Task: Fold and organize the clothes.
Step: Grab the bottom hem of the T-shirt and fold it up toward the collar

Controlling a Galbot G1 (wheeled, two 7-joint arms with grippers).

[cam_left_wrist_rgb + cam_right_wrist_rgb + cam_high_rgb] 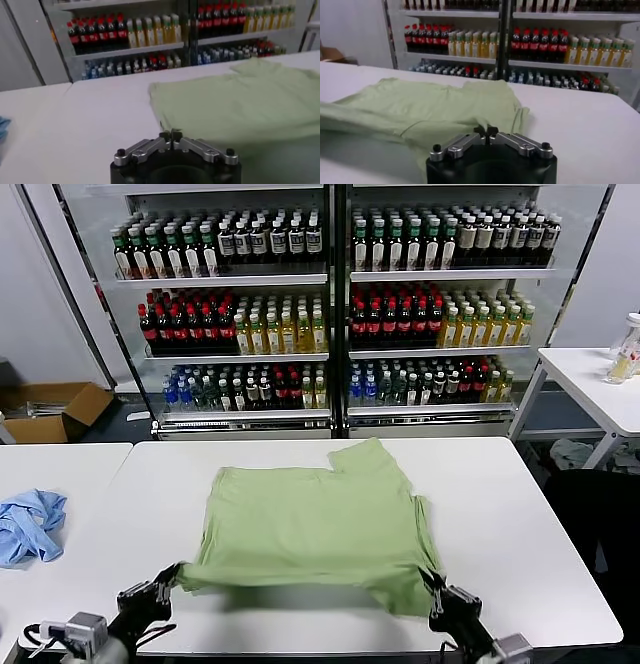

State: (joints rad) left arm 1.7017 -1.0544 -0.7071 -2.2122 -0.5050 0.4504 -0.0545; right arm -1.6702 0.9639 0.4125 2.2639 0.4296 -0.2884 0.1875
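- White table [540, 584] fills the foreground, with shelves of bottled drinks [330, 314] behind it.
- Light green shirt [315, 529] lies plain side up in the middle of the table, its near hem lifted off the surface.
- Left gripper [170, 576] is clamped on the shirt's near left corner; its fingers [164, 136] are pressed together.
- Right gripper [433, 584] pinches the near right corner.
- Blue cloth [28, 524] sits crumpled on the neighbouring table to the left.
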